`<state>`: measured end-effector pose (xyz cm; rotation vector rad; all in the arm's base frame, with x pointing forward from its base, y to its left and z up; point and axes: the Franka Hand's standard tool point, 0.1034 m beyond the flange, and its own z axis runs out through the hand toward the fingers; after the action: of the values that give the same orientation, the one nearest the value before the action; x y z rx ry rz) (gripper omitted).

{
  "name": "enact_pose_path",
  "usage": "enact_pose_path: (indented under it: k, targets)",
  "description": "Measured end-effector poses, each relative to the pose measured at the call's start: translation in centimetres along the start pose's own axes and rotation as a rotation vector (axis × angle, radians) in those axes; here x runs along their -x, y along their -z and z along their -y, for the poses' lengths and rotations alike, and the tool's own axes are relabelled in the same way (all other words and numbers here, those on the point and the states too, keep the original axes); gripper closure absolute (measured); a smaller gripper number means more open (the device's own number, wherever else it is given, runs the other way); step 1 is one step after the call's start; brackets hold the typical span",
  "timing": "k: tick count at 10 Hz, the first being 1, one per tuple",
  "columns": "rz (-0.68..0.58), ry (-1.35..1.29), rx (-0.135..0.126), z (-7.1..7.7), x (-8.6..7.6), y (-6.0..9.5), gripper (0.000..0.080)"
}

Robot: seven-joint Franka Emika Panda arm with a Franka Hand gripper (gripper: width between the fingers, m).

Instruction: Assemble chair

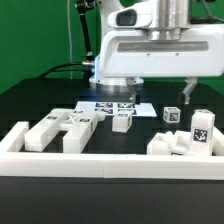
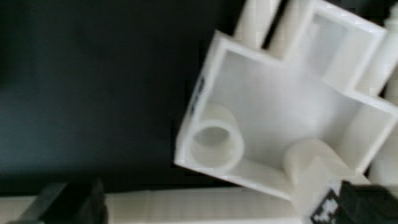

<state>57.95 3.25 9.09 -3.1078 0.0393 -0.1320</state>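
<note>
The chair is in loose white tagged parts on the black table. One cluster (image 1: 62,130) lies at the exterior view's left, a small piece (image 1: 122,121) sits in the middle, and a tagged block (image 1: 172,115) stands beside a bigger cluster (image 1: 195,138) at the right. My gripper (image 1: 160,93) hangs above the table between the middle and the right parts, open and holding nothing. In the wrist view, a blurred flat white part (image 2: 285,105) with a round peg (image 2: 214,145) lies below my gripper (image 2: 205,205). Its dark fingers (image 2: 71,203) stand far apart.
A long low white border rail (image 1: 110,165) runs along the table's front and turns back at the left. The marker board (image 1: 108,105) lies flat behind the middle piece. The arm's base and cables stand at the back.
</note>
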Motion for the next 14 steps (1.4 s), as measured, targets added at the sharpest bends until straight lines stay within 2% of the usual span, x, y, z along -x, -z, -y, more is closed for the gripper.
enact_pose_path:
  k: [5, 7, 10, 11, 13, 14]
  targets:
    - [0.027, -0.005, 0.001, -0.3, 2.2, -0.5, 0.0151]
    - [0.049, -0.039, 0.011, -2.2, 5.3, -1.2, 0.0151]
    - [0.066, -0.032, 0.019, -4.1, 7.9, -2.1, 0.0151]
    - [0.074, -0.031, 0.018, -4.0, 8.5, -2.2, 0.0151]
    - [0.079, -0.026, 0.017, -4.2, 8.6, -2.2, 0.0151]
    - [0.101, -0.036, 0.0, -5.3, 8.7, -2.0, 0.0151]
